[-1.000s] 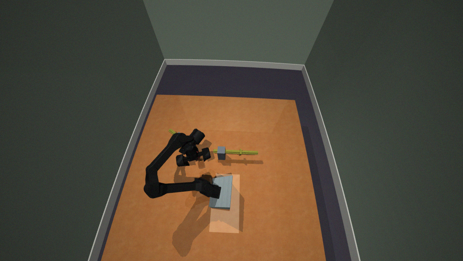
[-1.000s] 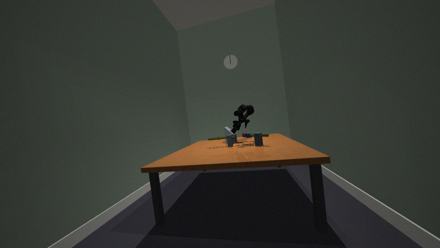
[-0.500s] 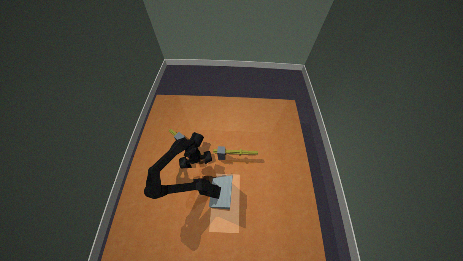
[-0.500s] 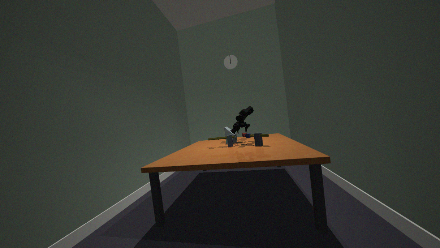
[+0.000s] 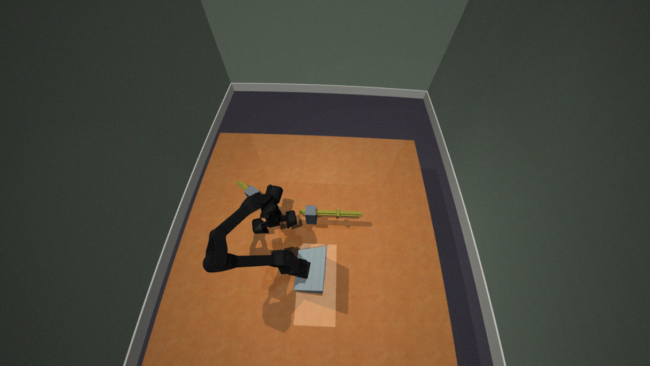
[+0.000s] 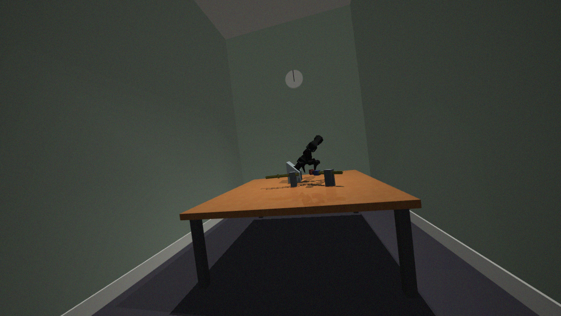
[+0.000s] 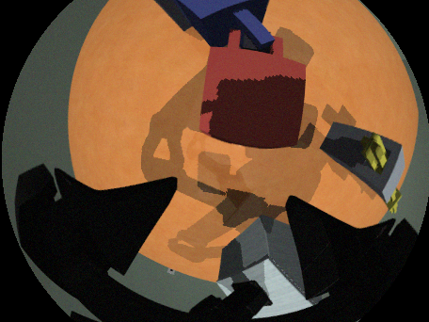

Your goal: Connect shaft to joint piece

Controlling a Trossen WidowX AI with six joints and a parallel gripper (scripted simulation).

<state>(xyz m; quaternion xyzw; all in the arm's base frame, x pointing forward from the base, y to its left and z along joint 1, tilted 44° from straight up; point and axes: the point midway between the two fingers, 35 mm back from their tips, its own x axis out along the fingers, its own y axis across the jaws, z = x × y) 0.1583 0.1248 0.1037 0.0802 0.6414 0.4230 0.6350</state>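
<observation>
Here I'm hovering near the red joint piece (image 6: 311, 172) (image 7: 254, 99), claw (image 5: 275, 223) (image 6: 310, 171) (image 7: 232, 193) spread wide, the blue piece (image 6: 316, 172) (image 7: 212, 24) adjoining it!

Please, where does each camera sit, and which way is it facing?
Top: high above the table, looking down; the whole bent arm and open gripper show.
Exterior: low beyond a table end, looking along it; arm and gripper show small.
Wrist: on the arm, facing past its two fingers to the red piece.
Exterior and wrist share that piece.

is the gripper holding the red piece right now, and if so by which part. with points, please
Nothing is held: the gripper (image 5: 274, 225) (image 6: 309, 171) (image 7: 232, 193) is open, and the red piece (image 6: 311, 172) (image 7: 254, 101) is not between its fingers.
</observation>
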